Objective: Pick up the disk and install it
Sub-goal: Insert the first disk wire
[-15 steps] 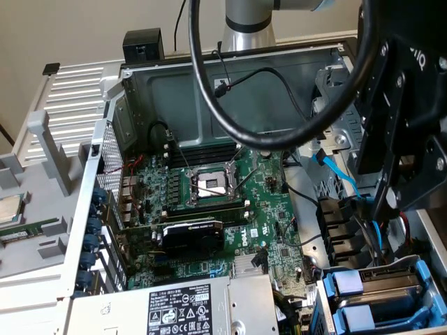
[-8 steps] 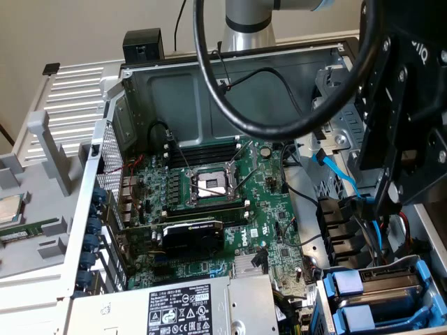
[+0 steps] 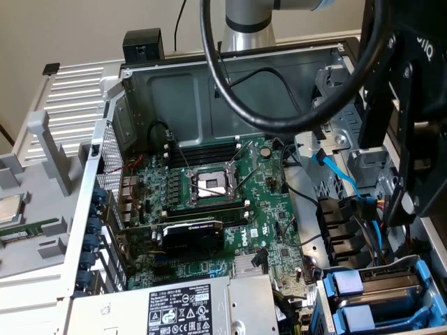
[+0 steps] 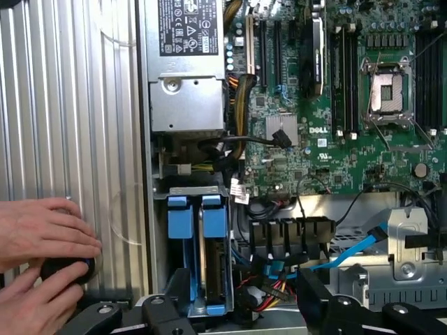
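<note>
The gripper [image 4: 241,303] was seen spread wide, high above the case, off to the side of the disk [image 4: 213,255] seated in the drive bay [image 4: 195,190]

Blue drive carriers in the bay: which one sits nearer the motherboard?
The carrier right beside the black cables that border the green motherboard; the other carrier lies on the side toward the ribbed metal panel.

Your exterior view looks slantwise down into the open computer case [image 3: 174,98] from close by; your wrist view faces straight down, closer. Both share the motherboard [image 4: 293,160] and power-supply box [image 4: 185,105].
</note>
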`<state>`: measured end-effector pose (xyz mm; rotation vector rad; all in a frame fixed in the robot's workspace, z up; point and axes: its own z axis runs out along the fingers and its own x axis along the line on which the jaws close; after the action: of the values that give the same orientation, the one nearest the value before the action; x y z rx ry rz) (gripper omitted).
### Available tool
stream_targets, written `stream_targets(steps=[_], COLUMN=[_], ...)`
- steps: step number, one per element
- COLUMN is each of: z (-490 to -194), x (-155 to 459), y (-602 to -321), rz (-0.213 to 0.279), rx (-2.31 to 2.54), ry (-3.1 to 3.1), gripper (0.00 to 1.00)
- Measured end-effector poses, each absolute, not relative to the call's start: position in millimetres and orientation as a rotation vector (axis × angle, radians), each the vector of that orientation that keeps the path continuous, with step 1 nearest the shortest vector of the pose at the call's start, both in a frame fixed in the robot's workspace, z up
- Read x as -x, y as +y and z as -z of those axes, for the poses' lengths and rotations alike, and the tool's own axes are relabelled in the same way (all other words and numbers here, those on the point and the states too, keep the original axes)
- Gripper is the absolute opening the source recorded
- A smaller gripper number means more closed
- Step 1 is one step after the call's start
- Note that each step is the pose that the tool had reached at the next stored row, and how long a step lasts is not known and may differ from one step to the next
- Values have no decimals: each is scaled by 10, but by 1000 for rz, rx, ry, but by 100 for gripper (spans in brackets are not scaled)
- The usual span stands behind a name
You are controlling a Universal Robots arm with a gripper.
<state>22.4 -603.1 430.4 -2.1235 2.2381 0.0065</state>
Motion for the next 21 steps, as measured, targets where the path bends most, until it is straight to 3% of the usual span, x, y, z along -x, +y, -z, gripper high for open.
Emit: stream_targets(steps=[21], z=[-4303], x=[-590], y=[-5997], rz=[-4], rx=[2086], ry=[2272], gripper=[71])
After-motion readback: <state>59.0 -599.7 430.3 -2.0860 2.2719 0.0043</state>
